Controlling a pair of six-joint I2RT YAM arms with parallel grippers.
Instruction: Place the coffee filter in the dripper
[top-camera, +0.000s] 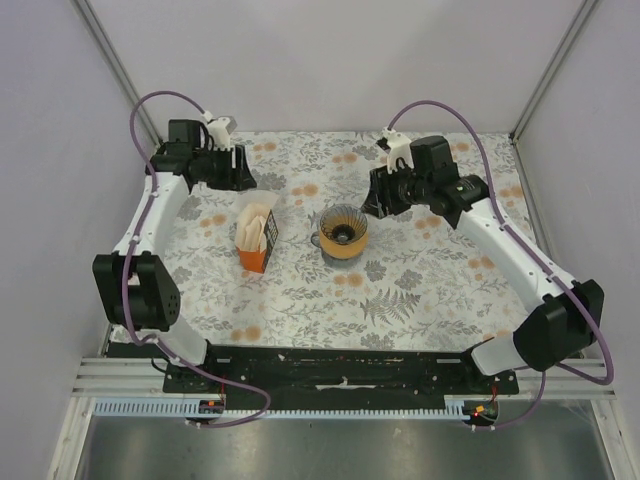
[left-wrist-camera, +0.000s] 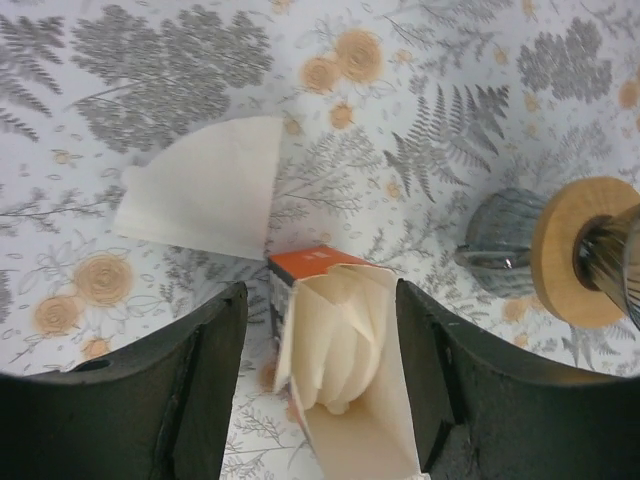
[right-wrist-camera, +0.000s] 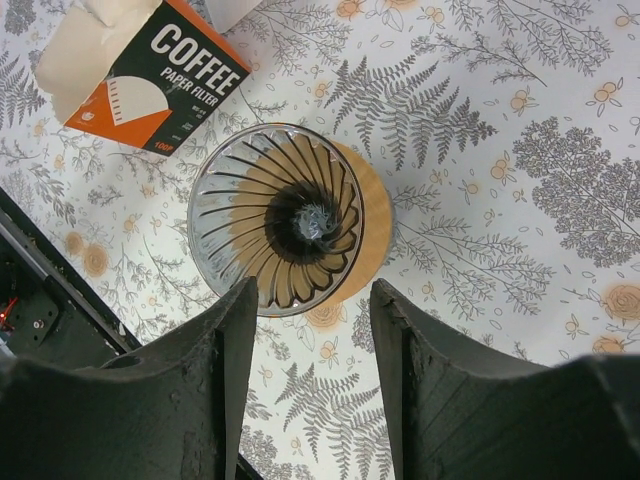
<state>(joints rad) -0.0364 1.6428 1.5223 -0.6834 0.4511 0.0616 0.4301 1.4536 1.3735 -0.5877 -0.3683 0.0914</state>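
The dripper (top-camera: 343, 231), a smoky-grey ribbed funnel on a wooden collar, stands mid-table and is empty; it fills the centre of the right wrist view (right-wrist-camera: 275, 215) and shows at the right edge of the left wrist view (left-wrist-camera: 585, 250). One cream-white coffee filter (left-wrist-camera: 205, 185) lies flat and loose on the cloth. More filters stand in an opened orange and black filter box (top-camera: 254, 240), which sits below my left fingers (left-wrist-camera: 340, 370). My left gripper (left-wrist-camera: 318, 300) is open above the box, touching nothing. My right gripper (right-wrist-camera: 312, 300) is open and empty, just short of the dripper's rim.
A floral tablecloth (top-camera: 420, 290) covers the table. Grey walls and metal frame posts stand close at the left, right and back. The black base rail (top-camera: 330, 365) runs along the near edge. The box also shows in the right wrist view (right-wrist-camera: 150, 75), beyond the dripper.
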